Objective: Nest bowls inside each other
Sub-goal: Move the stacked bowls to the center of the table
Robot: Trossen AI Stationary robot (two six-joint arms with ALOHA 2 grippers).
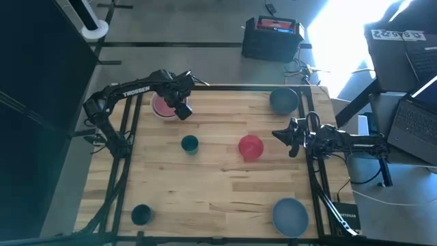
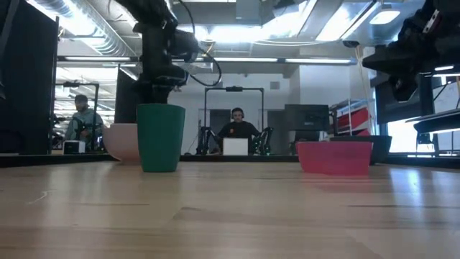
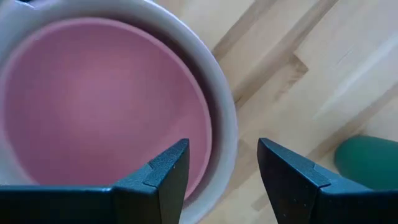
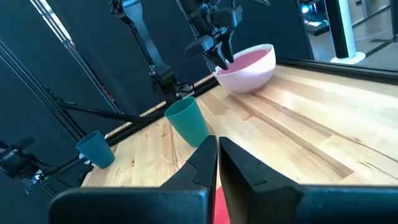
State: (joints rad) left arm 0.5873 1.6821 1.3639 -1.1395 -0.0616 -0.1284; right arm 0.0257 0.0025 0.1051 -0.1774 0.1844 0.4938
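A pale pink bowl [image 3: 93, 106] sits nested inside a white bowl [image 3: 225, 118] at the table's far left [image 1: 162, 106]. My left gripper [image 3: 221, 146] is open and points down over the side of that pair facing the table's middle. One finger hangs above the pink inside and the other outside the white rim; no touch shows. A small dark teal cup [image 1: 190, 144] stands upright near the middle, and a red bowl [image 1: 250, 147] stands to its right. My right gripper [image 1: 276, 134] is shut and level at the right edge, holding nothing.
One grey-blue bowl [image 1: 283, 101] stands at the far right corner and another [image 1: 290, 215] at the near right. A second small dark teal cup [image 1: 141, 214] stands at the near left. People sit in the room beyond the table's far edge [image 2: 237, 129].
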